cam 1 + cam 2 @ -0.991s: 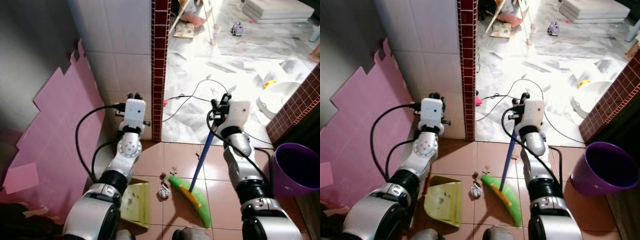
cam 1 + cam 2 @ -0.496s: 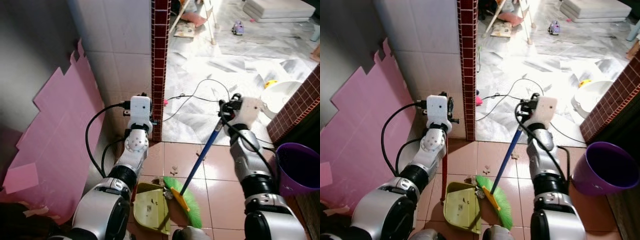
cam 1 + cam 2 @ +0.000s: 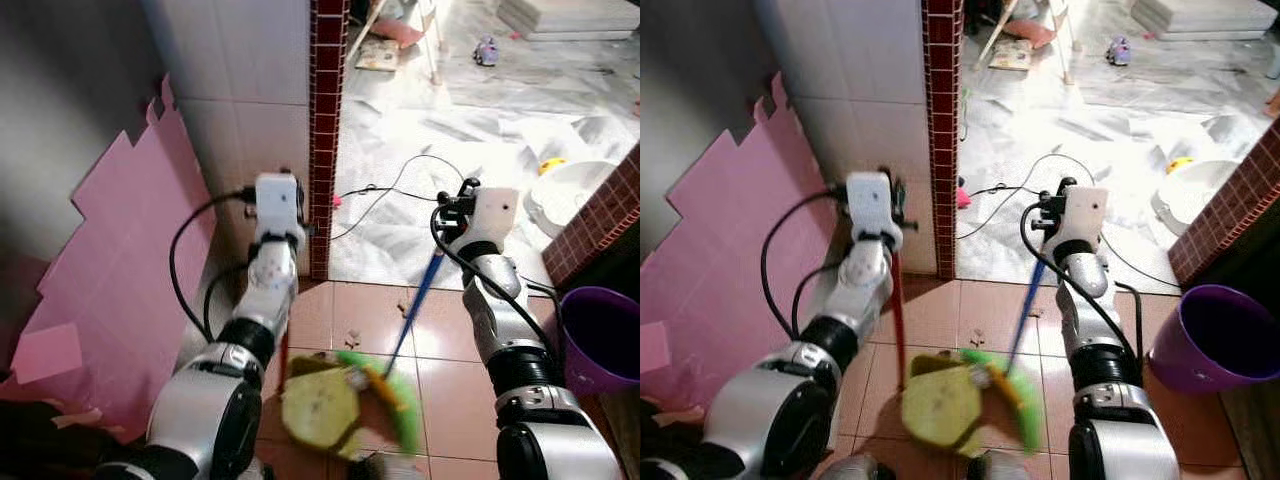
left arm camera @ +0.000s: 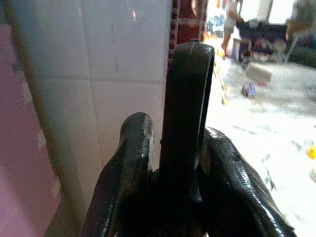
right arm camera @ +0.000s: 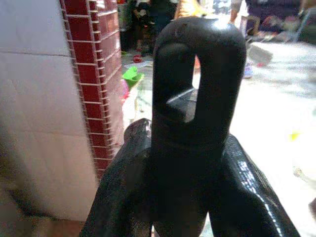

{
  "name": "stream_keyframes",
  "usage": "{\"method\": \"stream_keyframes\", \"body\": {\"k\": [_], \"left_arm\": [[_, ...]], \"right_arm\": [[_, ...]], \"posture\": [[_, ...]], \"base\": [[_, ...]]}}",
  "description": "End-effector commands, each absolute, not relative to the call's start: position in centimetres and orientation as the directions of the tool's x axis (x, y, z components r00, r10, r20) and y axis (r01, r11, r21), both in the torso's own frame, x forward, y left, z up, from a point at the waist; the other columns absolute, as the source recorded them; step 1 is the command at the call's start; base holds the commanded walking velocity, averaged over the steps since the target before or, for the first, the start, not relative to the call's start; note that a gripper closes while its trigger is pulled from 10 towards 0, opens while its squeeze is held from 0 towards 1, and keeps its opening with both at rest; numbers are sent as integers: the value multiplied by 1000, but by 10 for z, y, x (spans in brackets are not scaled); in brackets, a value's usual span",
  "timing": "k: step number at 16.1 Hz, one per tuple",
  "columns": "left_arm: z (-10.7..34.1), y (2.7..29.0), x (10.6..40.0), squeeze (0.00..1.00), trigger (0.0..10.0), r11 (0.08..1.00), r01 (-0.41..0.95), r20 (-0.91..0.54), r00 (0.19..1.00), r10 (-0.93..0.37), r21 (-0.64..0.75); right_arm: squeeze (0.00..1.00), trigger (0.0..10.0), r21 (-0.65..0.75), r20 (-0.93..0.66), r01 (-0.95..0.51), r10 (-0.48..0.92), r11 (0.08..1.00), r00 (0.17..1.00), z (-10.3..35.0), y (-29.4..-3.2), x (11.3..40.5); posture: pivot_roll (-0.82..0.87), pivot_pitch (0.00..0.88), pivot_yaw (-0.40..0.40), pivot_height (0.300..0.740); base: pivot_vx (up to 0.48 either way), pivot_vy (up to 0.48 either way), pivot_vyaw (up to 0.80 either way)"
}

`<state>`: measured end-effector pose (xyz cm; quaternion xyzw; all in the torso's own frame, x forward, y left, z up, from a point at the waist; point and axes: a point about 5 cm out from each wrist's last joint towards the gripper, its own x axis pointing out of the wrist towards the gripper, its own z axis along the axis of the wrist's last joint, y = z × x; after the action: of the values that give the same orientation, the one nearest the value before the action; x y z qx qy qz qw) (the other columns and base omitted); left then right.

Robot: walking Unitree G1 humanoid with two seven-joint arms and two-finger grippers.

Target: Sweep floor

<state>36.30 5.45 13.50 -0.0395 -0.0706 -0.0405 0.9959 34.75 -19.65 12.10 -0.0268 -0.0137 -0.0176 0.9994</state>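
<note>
In the left eye view, the right gripper [image 3: 462,203] is clenched on the top end of the broom handle [image 3: 418,297]. The blue handle slopes down from it, toward the robot and to its left, ending in the green broom head [image 3: 385,392] on the red floor tiles [image 3: 440,368] near the robot's feet. The yellow-green dustpan [image 3: 318,408], blurred, lies just to the left of the broom head and seems to touch or overlap it; the blur keeps me from saying which. The left gripper [image 3: 281,184] is raised in front of the white tiled wall [image 3: 250,90].

In the right eye view, the dustpan's red handle [image 3: 898,322] runs almost straight down from the left gripper to the pan, so each arm holds its tool by the top, with the two working ends meeting low between the arms. The purple bucket [image 3: 1205,338] stands well apart, to the robot's right.

In the left wrist view, the fingers [image 4: 129,168] are closed around the looped end of the dustpan handle.

In the right wrist view, the fingers [image 5: 247,192] clamp the broom handle's hanging-hole cap [image 5: 197,69]. I judge that the coming stroke must drive the broom head leftward into the pan's mouth.
</note>
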Motion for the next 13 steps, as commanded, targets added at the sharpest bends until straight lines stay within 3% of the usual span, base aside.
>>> {"method": "stream_keyframes", "body": {"k": [1,4,7,13], "left_arm": [[180,41,371,0,10000,981,134,291,952,-90,-137],[212,45,374,0,10000,974,149,397,915,-71,-169],[242,60,376,0,10000,990,117,524,850,-59,-78],[198,101,372,0,10000,998,5,451,892,-30,55]], "right_arm": [[0,10000,-122,52,84,-78,989,996,126,-207,348],[0,10000,-143,52,153,-147,978,988,126,-220,348],[0,10000,-200,70,182,-171,963,983,127,-227,347],[0,10000,-216,81,192,-179,957,981,126,-229,346]], "posture": [[-102,0,26,740],[-98,0,31,740],[-96,0,34,740],[-93,0,29,740]], "base": [[0,0,0],[0,0,0],[0,0,0],[0,0,0]]}}
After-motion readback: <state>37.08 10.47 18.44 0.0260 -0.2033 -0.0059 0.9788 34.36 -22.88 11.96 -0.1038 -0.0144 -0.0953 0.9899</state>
